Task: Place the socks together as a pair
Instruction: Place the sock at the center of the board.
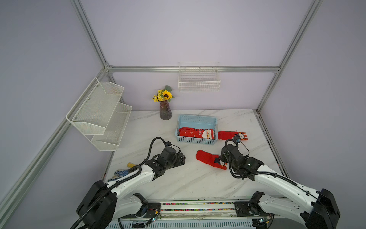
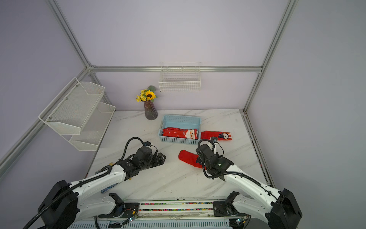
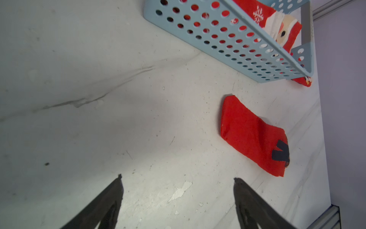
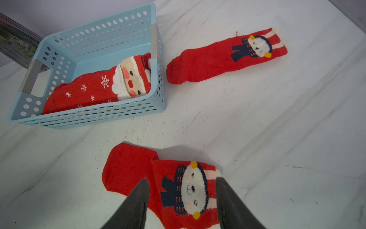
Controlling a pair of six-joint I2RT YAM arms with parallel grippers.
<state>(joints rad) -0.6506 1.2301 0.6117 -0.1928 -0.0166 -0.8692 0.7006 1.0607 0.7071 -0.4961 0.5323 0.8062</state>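
We log a folded fuzzy red bear-motif sock [image 4: 164,188] on the white marble table [image 4: 257,128] under the spread jaws of the right gripper [image 4: 181,179], its matching sock [image 4: 225,57] just beside a light-blue perforated basket [image 4: 89,117], and the left gripper [image 3: 177,177] likewise spread.

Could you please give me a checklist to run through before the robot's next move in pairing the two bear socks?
1. Right gripper jaws apart above the near bear sock: ok.
2. Right fingertips clear of the fabric: ok.
3. Near bear sock lying flat: not ok, it is folded on itself.
4. Far bear sock flat and uncovered beside the blue basket: ok.
5. Bear socks together as a pair: not ok, they lie apart.
6. Left gripper open and empty over the bare table: ok.
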